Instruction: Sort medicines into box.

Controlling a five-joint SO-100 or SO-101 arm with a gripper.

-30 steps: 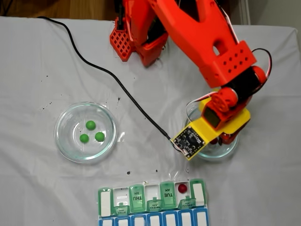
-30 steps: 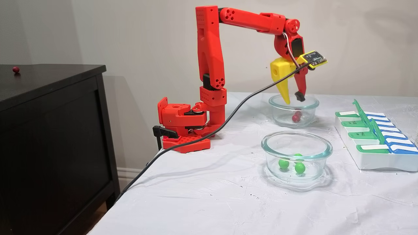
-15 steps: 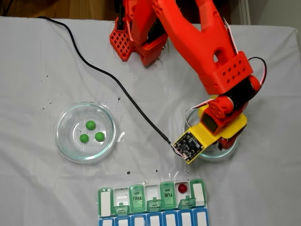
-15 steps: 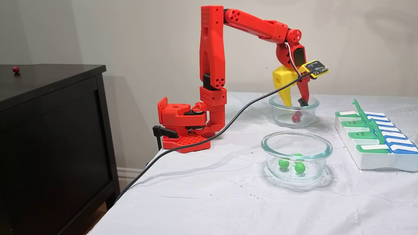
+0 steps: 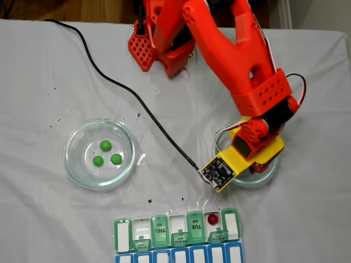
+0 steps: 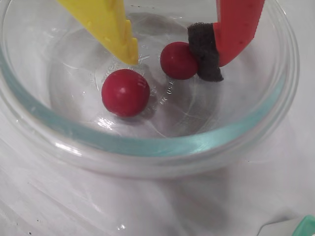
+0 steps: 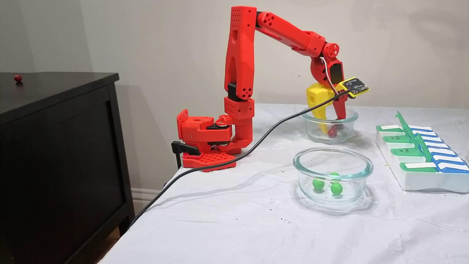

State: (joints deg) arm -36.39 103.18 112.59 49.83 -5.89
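Gripper (image 6: 170, 56) half open, holding nothing; red ball (image 6: 178, 60) against its padded finger (image 6: 204, 51). I close gently, centring it.

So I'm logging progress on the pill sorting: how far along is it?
Done: one red ball lies in an open compartment of the pill organiser. In hand: the open gripper is down in the glass dish by two red balls. Left: those two and three green balls.

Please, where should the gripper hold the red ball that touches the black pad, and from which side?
Grip the red ball across its middle, from above. It already sits between the open gripper fingers, against the foam pad; closing the red finger should probably pinch it.
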